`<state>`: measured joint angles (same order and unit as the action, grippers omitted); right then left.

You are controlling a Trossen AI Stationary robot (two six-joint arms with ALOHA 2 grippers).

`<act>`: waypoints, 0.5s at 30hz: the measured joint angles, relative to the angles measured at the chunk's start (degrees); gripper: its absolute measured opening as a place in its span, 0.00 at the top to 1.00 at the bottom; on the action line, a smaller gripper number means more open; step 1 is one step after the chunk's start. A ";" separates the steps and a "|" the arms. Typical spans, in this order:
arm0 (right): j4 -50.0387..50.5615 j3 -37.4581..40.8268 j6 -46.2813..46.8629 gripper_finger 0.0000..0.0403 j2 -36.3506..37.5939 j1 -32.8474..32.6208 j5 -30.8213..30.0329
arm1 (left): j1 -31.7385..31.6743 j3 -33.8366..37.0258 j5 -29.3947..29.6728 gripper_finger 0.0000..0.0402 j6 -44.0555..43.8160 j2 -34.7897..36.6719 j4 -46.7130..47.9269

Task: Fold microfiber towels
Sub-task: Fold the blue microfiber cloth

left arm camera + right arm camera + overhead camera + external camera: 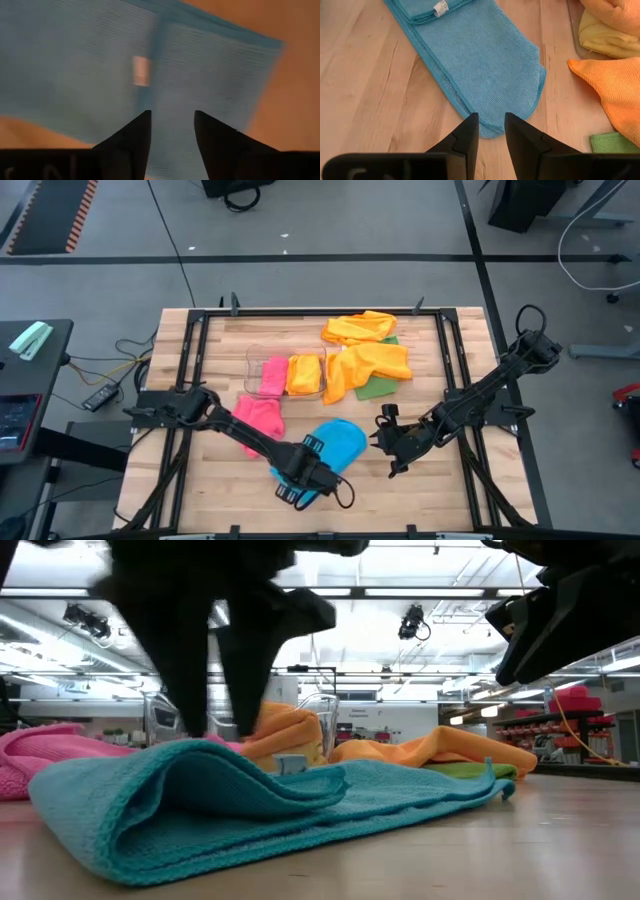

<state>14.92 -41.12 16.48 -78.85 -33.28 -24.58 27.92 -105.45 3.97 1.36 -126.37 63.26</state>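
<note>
blue towel (pixel 335 448): folded on the table, front of the clear bin (pixel 286 374)
left gripper (pixel 296 493): above towel's near end, fingers parted, empty
right gripper (pixel 385 438): beside towel's far end, fingers slightly apart, empty

Both arms are dark, jointed links. Each tool, left tool (pixel 300 492) and right tool (pixel 385 442), carries two matte black, wedge-shaped fingers (pixel 467 135) tapering to narrow tips.

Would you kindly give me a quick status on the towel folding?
Left gripper open over the blue towel. Right gripper parted, empty, at its other end. Nothing in the way.
</note>
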 joint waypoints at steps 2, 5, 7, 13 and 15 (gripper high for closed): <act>0.00 0.00 0.01 0.74 0.00 0.00 -0.01 | 0.58 0.05 -2.02 0.64 -0.63 0.00 -0.05; -0.05 0.00 0.06 0.74 0.00 0.00 0.00 | 1.77 2.92 -2.30 0.68 1.60 0.75 -4.86; -0.09 0.00 0.44 0.74 0.00 -0.02 -0.01 | 2.51 6.67 -2.34 0.72 2.44 2.74 -9.68; -0.43 0.11 0.47 0.74 0.00 -0.35 -0.02 | 2.83 25.52 -2.51 0.85 -0.09 14.67 -31.29; -0.59 0.11 0.45 0.74 0.00 -0.34 -0.03 | 2.91 33.07 -2.50 0.88 -0.79 18.72 -41.44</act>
<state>14.33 -41.01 16.93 -78.85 -33.62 -24.61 30.83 -72.38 1.47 0.56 -107.65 21.82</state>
